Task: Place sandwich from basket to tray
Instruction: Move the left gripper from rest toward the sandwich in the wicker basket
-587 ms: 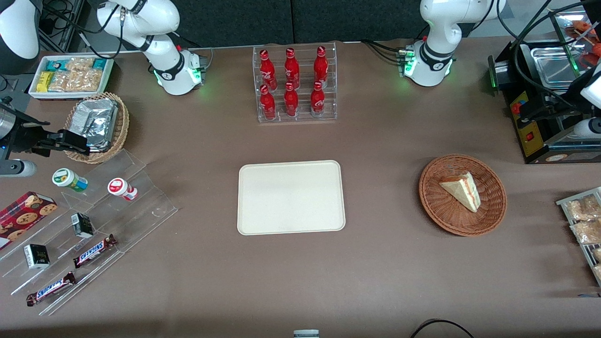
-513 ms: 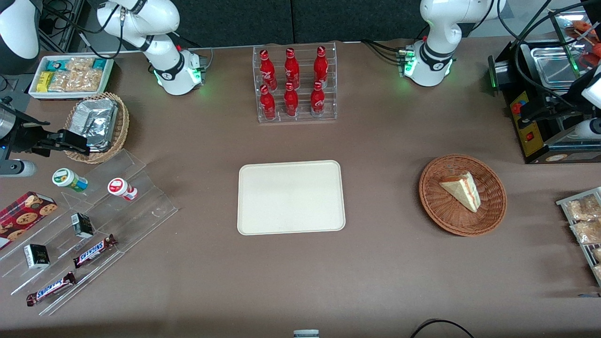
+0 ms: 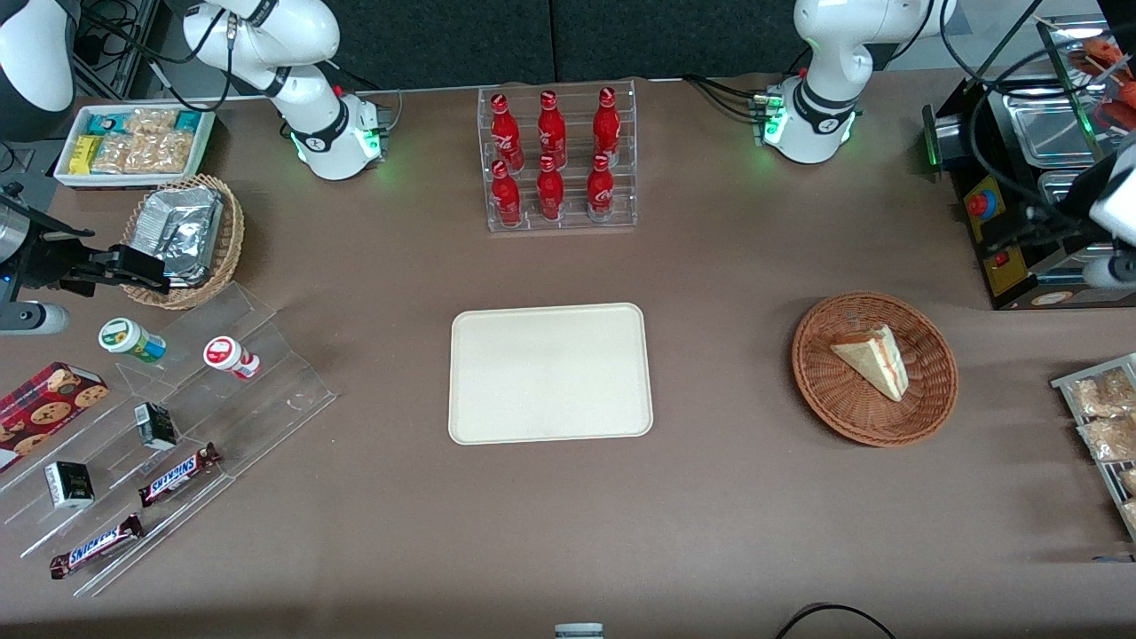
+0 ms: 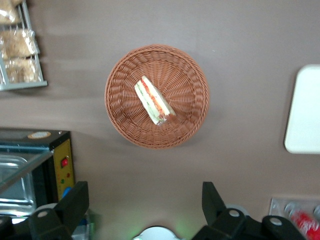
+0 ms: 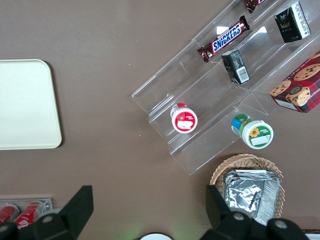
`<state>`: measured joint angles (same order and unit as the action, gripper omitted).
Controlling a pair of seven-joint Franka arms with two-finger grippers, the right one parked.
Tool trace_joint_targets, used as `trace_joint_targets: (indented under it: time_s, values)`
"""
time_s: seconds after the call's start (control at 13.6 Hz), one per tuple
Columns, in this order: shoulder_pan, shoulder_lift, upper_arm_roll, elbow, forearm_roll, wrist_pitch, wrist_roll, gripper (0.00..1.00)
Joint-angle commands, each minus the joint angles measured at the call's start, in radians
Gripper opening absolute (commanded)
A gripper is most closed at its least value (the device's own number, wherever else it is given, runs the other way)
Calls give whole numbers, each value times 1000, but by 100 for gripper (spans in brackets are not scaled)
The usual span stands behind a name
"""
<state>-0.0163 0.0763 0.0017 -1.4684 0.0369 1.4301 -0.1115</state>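
The sandwich [image 3: 874, 359] [image 4: 154, 101], a pale wedge with orange-red and green filling, lies in the round reddish-brown basket [image 3: 821, 390] [image 4: 120, 115]. The cream tray [image 3: 550, 373] [image 4: 305, 110] sits bare at the table's middle, well apart from the basket. My gripper [image 4: 144, 202] hangs high above the table at the working arm's end. It is open with nothing between its fingers [image 4: 75, 205]. It is a little farther from the front camera than the basket. Brown tabletop shows between the fingers.
A black machine with a yellow panel [image 3: 1003, 222] [image 4: 50, 160] stands close to the gripper. A rack of snack packets [image 3: 1105, 417] [image 4: 17, 50] lies beside the basket. A rack of red cola bottles [image 3: 557, 160] stands farther back than the tray.
The working arm's wrist has shifted slightly nearer to the front camera. The sandwich, basket and tray have not moved.
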Motion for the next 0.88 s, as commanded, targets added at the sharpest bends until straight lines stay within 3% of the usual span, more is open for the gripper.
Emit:
trace_joint_targets:
  time_s: [0.0, 0.44, 0.81]
  values:
    - [-4, 11, 0, -74, 5, 90, -120, 100]
    - [-2, 16, 1, -311, -6, 347, -403, 100]
    - [-4, 20, 1, -547, -2, 659, -623, 100]
